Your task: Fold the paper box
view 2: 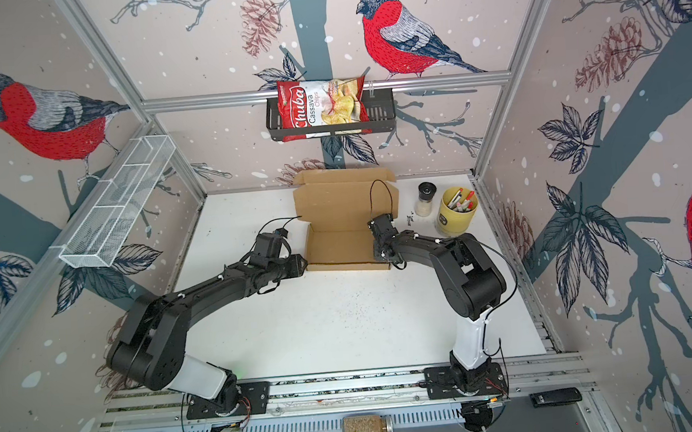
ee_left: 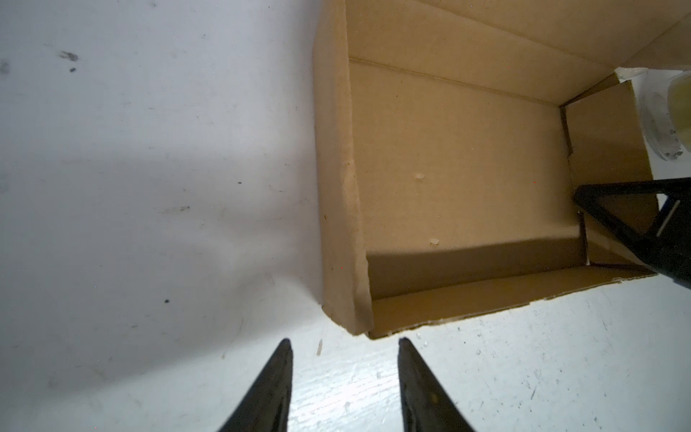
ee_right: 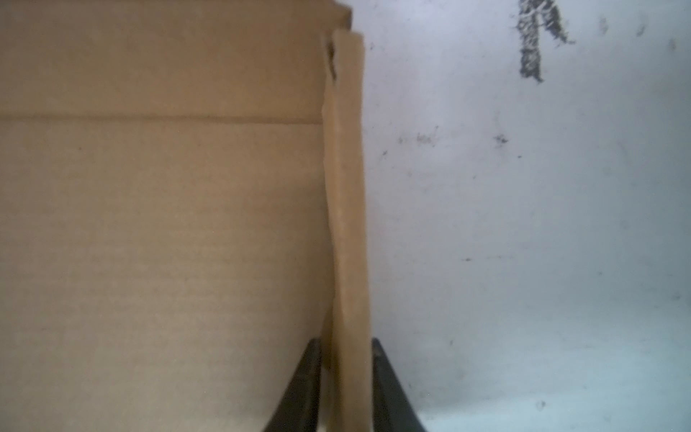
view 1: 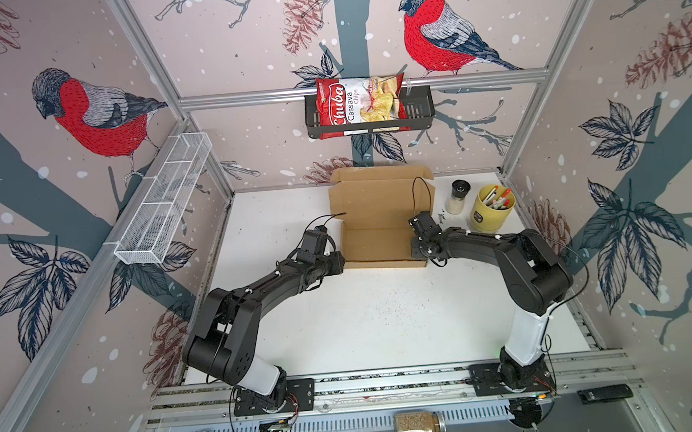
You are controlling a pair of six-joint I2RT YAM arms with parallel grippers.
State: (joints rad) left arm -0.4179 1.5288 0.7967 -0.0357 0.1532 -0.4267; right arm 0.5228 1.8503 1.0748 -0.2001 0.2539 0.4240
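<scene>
The paper box (view 1: 382, 218) (view 2: 344, 217) is plain brown cardboard at the back middle of the white table, with a shallow tray in front and its lid flap standing up behind. My left gripper (view 1: 341, 263) (view 2: 304, 265) lies low at the tray's front left corner; in the left wrist view it (ee_left: 344, 342) is open over bare table just short of that corner of the box (ee_left: 460, 168). My right gripper (view 1: 415, 249) (view 2: 378, 252) (ee_right: 346, 342) straddles the box's right side wall (ee_right: 346, 187), one finger inside the tray and one outside, closed against the doubled cardboard.
A glass shaker (view 1: 457, 196) and a yellow cup of pens (view 1: 492, 209) stand just right of the box. A black basket with a chips bag (view 1: 370, 107) hangs on the back wall. A white wire basket (view 1: 164, 200) hangs on the left wall.
</scene>
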